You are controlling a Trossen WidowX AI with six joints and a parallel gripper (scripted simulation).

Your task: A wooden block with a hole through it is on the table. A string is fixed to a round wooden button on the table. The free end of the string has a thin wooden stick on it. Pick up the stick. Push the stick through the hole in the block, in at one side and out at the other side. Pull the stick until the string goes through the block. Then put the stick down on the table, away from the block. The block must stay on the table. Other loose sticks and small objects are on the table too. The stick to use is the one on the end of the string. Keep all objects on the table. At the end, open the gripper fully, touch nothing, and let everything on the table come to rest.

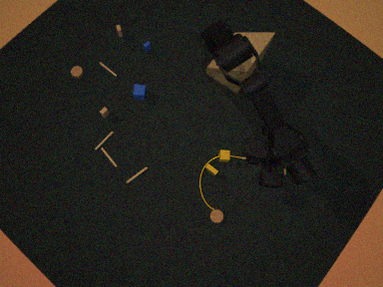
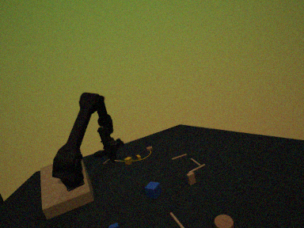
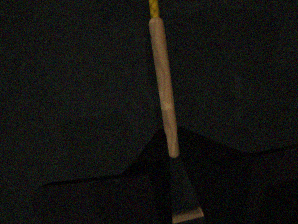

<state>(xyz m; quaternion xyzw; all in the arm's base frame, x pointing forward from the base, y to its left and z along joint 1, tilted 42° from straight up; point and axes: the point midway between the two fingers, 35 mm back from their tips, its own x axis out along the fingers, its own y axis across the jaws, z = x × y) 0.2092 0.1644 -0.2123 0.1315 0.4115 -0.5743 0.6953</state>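
The yellow block (image 1: 224, 155) (image 2: 127, 161) sits on the table. The yellow string (image 1: 200, 185) (image 2: 147, 156) curves from the round wooden button (image 1: 216, 216) (image 2: 149, 148) to the block's left side in the top view. It shows again on the block's right side, so it appears to run through the hole; the hole itself cannot be seen. There it joins the wooden stick (image 3: 161, 65). My gripper (image 1: 250, 158) (image 2: 113, 158) (image 3: 170, 134) is shut on the stick's end away from the string, low over the table, to the right of the block.
A small yellow piece (image 1: 211, 169) (image 2: 138, 157) lies inside the string's curve, close to the block. A small wooden piece (image 1: 284, 171) (image 3: 188, 216) lies beside the gripper. Blue cubes (image 1: 140, 91) (image 1: 147, 46), several loose sticks (image 1: 137, 175) and another round wooden piece (image 1: 76, 71) lie farther left.
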